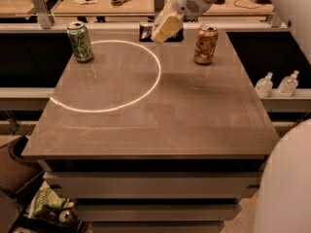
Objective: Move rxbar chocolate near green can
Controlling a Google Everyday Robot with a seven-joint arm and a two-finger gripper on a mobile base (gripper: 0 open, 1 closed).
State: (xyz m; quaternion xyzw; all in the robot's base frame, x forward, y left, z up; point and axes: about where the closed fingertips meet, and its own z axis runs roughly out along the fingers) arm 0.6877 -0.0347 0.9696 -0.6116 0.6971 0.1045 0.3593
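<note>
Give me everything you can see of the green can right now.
The green can stands upright near the table's back left corner as seen, beside the pale ring. It has a green body with pale patterned markings and a silver top, apparently metal. Only the table touches it. The gripper, holding the rxbar chocolate, is off to its right at the back edge, well apart.

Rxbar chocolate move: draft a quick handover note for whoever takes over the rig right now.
The gripper is above the far edge of the table, near the middle. It appears shut on the rxbar chocolate, which is lifted.
The green can stands upright at the far left corner, well left of the bar. A brown-orange can stands to the gripper's right.
Done: bar picked up.
Left: carry it left, set it down beside the green can, release.
</note>
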